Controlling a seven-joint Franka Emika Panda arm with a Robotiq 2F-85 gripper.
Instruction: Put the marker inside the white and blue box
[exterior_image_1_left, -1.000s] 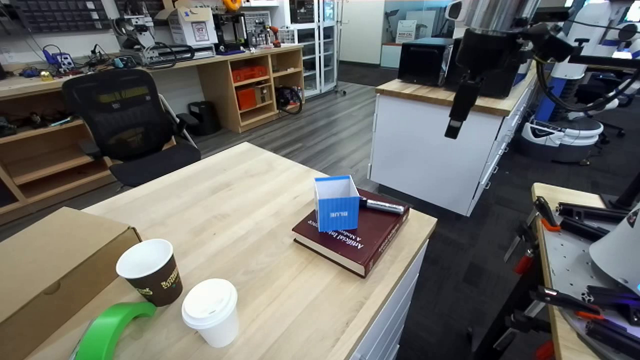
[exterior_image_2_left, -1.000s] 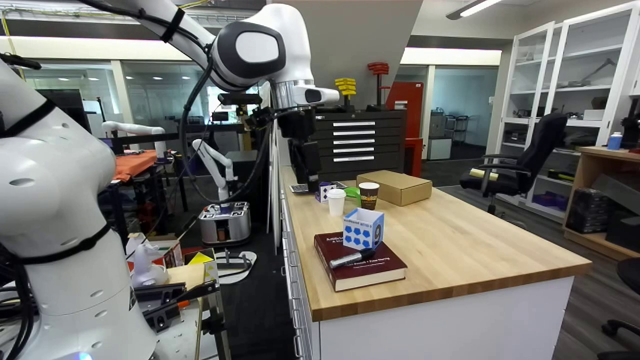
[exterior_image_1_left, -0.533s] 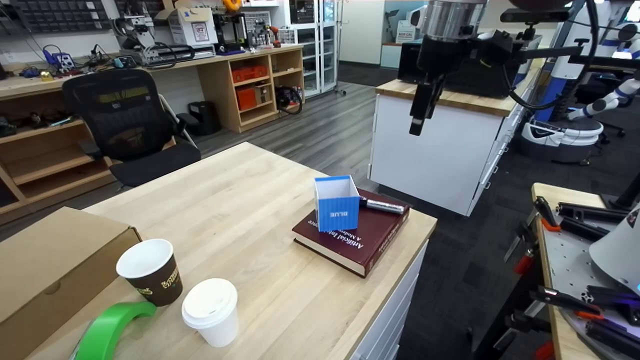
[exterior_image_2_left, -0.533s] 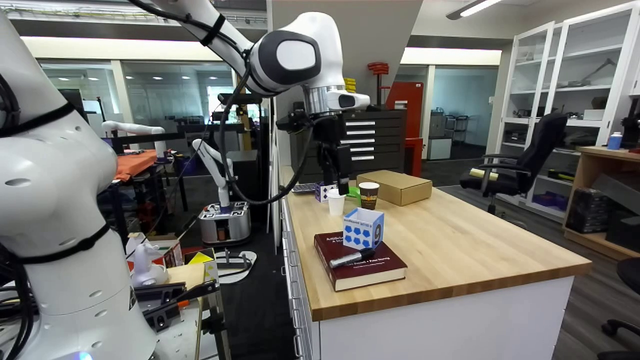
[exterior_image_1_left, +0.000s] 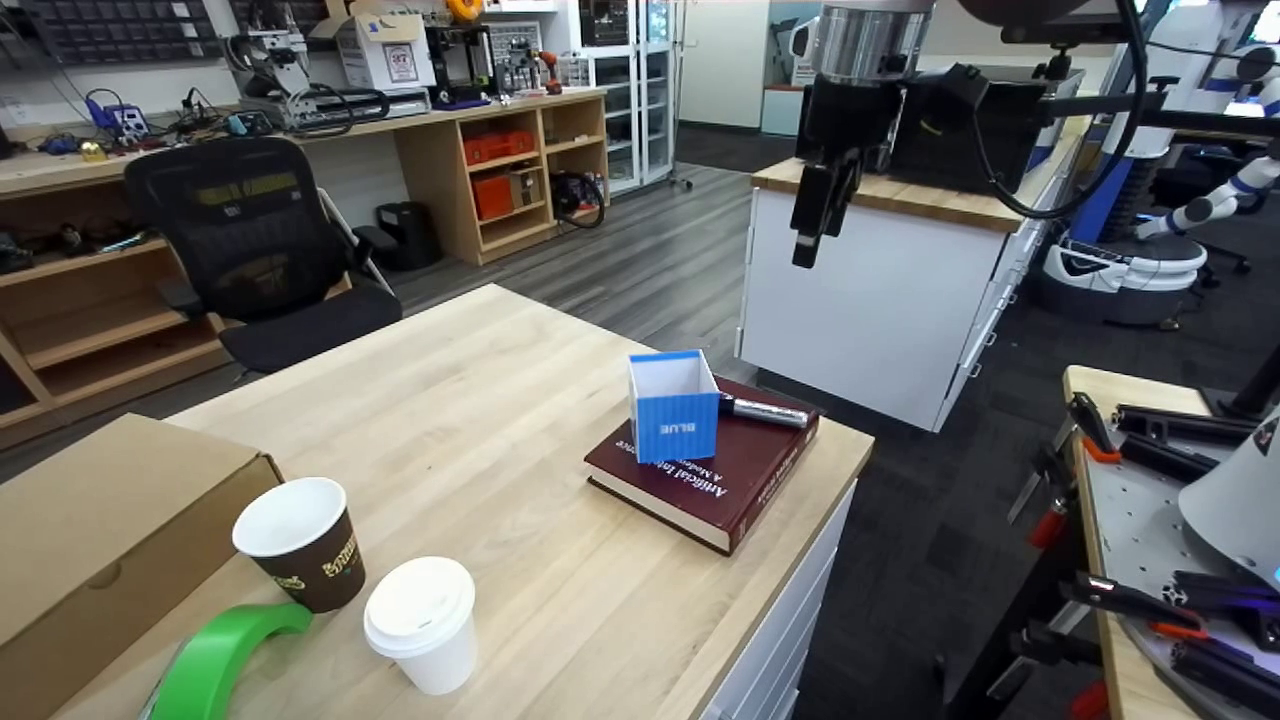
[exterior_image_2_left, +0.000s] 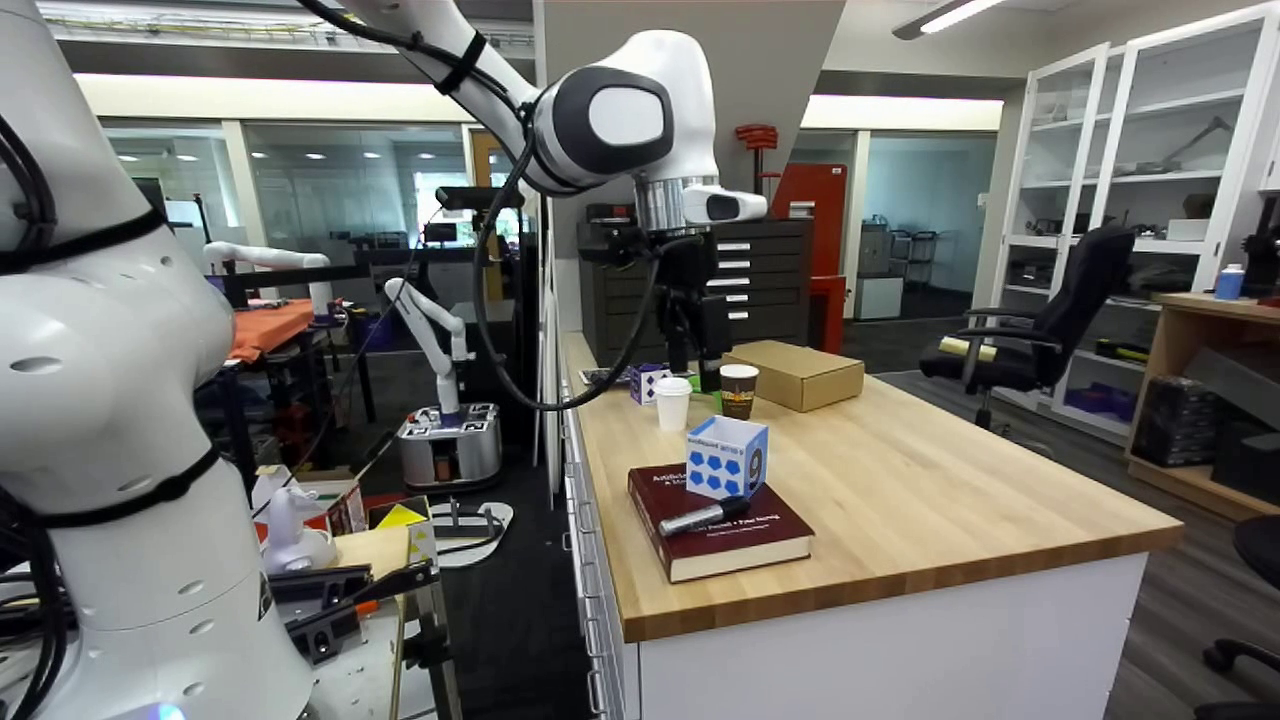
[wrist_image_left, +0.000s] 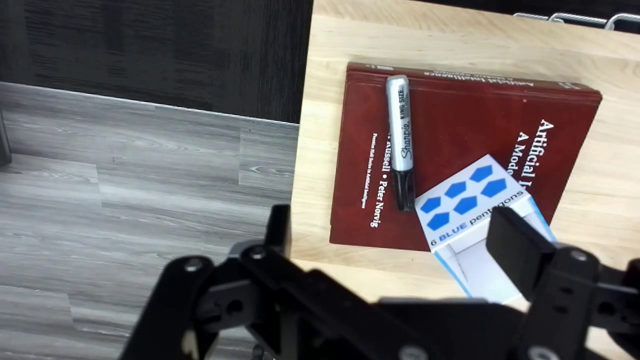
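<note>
Pale wooden bench (exterior_image_2_left: 950, 470), one marker (wrist_image_left: 400, 127), one white and blue box (wrist_image_left: 462, 205)

One maroon hardcover book (wrist_image_left: 465, 130) lies near the corner where the bench's drawer-side edge meets its end edge. On its smooth cover lies the marker, a silver cylinder with a black end; just beside that end stands the box, thin-walled, its square top open, one face bearing six blue pentagons. Whether the two touch, I cannot tell. Farther along the bench stand one white lidded cup (exterior_image_1_left: 432, 640), one brown printed cup (exterior_image_1_left: 325, 570) and, by the opposite edge, one plain cardboard carton (exterior_image_1_left: 110, 530); both cups taper. My gripper (wrist_image_left: 395, 240) hangs higher than the box, two flat black fingers (wrist_image_left: 518, 250) spread wide, holding nothing.
</note>
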